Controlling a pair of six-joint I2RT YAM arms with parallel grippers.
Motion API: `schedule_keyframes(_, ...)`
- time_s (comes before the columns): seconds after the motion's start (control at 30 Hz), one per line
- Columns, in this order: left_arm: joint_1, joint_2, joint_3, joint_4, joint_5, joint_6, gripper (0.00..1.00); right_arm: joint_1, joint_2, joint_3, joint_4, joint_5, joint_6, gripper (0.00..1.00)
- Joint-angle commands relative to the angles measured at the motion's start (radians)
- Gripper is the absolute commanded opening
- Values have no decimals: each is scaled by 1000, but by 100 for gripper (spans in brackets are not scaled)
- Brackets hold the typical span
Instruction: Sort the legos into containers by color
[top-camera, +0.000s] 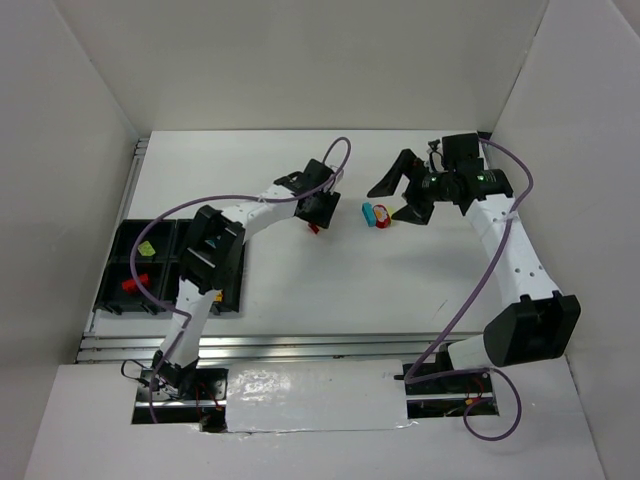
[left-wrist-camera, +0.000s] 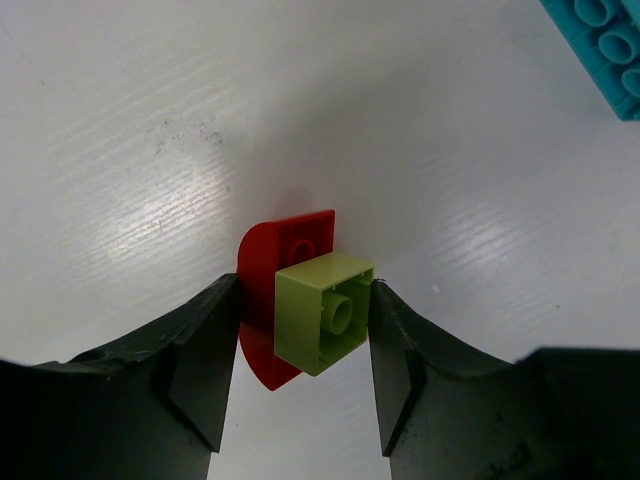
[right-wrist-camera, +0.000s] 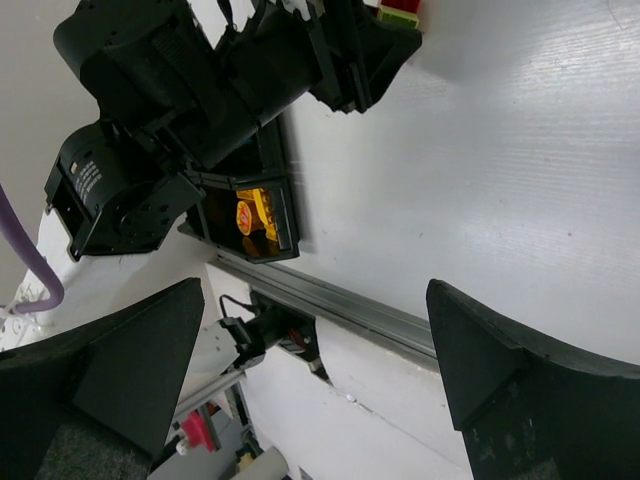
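My left gripper (top-camera: 315, 222) is shut on a lego made of a lime green brick (left-wrist-camera: 325, 315) stuck on a red rounded piece (left-wrist-camera: 262, 262), at the table's middle back. A cyan-blue lego (top-camera: 367, 212) and a red-and-yellow lego (top-camera: 381, 216) lie just right of it; the cyan one also shows in the left wrist view (left-wrist-camera: 600, 40). My right gripper (top-camera: 393, 190) is open and empty above those two. The black tray (top-camera: 118, 262) at the left holds a lime green lego (top-camera: 147, 247), a red lego (top-camera: 131, 285) and an orange-yellow lego (right-wrist-camera: 252, 213).
White walls enclose the table on the left, back and right. A metal rail (top-camera: 250, 345) runs along the near edge. The left arm (top-camera: 215, 250) stretches over the tray's right compartments and hides them.
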Motion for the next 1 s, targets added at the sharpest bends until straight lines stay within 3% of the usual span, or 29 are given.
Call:
schedule_keyframes(0.0,-3,-77,-39,-15,46,29,0,-6,15,44,62,-25,-9,100)
schedule_keyframes(0.1,2,-148,-76,14,106,42,0,-15,35,61,58,-27,-1,100)
schedule_keyframes(0.23,39,-273,-125,58,305,77,0,-53,53,90,53,-30,6,100)
schedule_keyframes(0.37,96,-379,-179,103,624,86,0,-79,82,80,78,-97,29,100)
schedule_keyframes(0.5,140,-424,-147,75,827,98,0,-79,95,61,116,-153,68,100)
schedule_keyframes(0.73,152,-416,-90,138,1088,32,0,-46,112,69,189,-264,146,99)
schedule_keyframes(0.97,155,-407,-110,405,1269,-188,0,-6,119,55,271,-315,148,94)
